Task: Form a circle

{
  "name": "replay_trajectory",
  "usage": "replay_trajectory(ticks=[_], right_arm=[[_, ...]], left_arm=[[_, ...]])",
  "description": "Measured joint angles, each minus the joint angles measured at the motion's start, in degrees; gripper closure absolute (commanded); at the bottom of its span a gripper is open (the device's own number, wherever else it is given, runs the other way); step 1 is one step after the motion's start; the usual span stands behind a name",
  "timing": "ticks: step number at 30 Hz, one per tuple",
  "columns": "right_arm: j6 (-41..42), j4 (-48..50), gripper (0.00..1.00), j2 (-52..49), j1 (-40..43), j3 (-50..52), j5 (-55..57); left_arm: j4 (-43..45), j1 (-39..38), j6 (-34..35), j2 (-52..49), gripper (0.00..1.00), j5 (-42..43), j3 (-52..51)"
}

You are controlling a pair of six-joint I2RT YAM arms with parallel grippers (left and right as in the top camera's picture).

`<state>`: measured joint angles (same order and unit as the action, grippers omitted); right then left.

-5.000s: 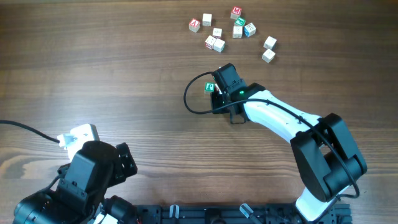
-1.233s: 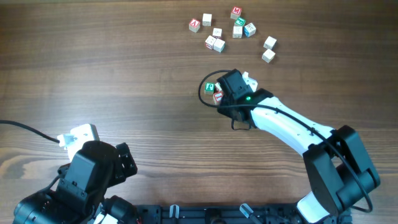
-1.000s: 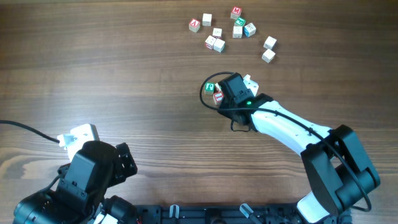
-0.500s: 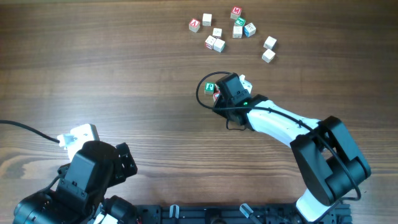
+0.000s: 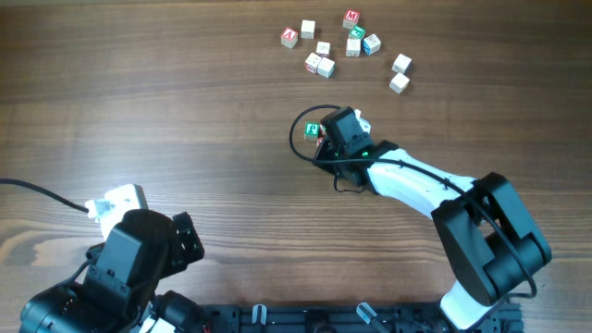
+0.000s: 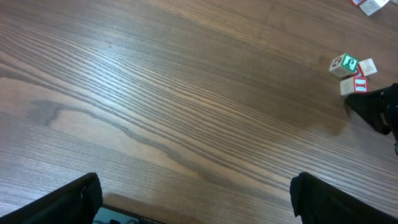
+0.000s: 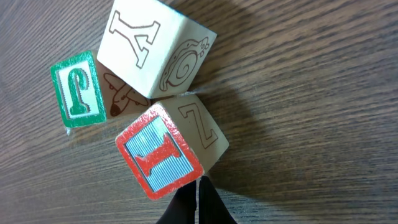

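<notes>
A brown wood-grain counter (image 5: pixel 185 111) is seen from above. Near its middle, a clump of three letter cubes (image 5: pixel 313 129) is gathered: a green-faced cube (image 7: pixel 78 90), a red-faced cube (image 7: pixel 158 155) and a plain cube (image 7: pixel 152 46), packed close together and touching. The right jaws are shut to a dark point placed just at the red-faced cube's edge; nothing is held between them. A loose scatter of like cubes (image 5: pixel 347 42) is spread towards the far edge, apart from the clump. The left jaws are spread wide and empty at the near left corner.
</notes>
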<state>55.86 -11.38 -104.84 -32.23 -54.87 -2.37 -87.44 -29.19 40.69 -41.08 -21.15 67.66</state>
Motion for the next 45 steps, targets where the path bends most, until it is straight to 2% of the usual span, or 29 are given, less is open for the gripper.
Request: replay_trajectory(ticks=[28, 40, 45], right_arm=[[-0.66, 1.18, 0.95, 0.0, 0.0, 0.0, -0.2], [0.15, -2.29, 0.95, 0.0, 0.0, 0.0, -0.15], [3.08, -4.81, 0.95, 0.04, 0.0, -0.31, 1.11]], left_arm=[[0.0, 0.0, 0.0, 0.0, 0.0, 0.02, 0.0], [0.0, 0.0, 0.0, 0.0, 0.0, 0.02, 0.0], [0.0, 0.0, 0.0, 0.0, 0.0, 0.02, 0.0]])
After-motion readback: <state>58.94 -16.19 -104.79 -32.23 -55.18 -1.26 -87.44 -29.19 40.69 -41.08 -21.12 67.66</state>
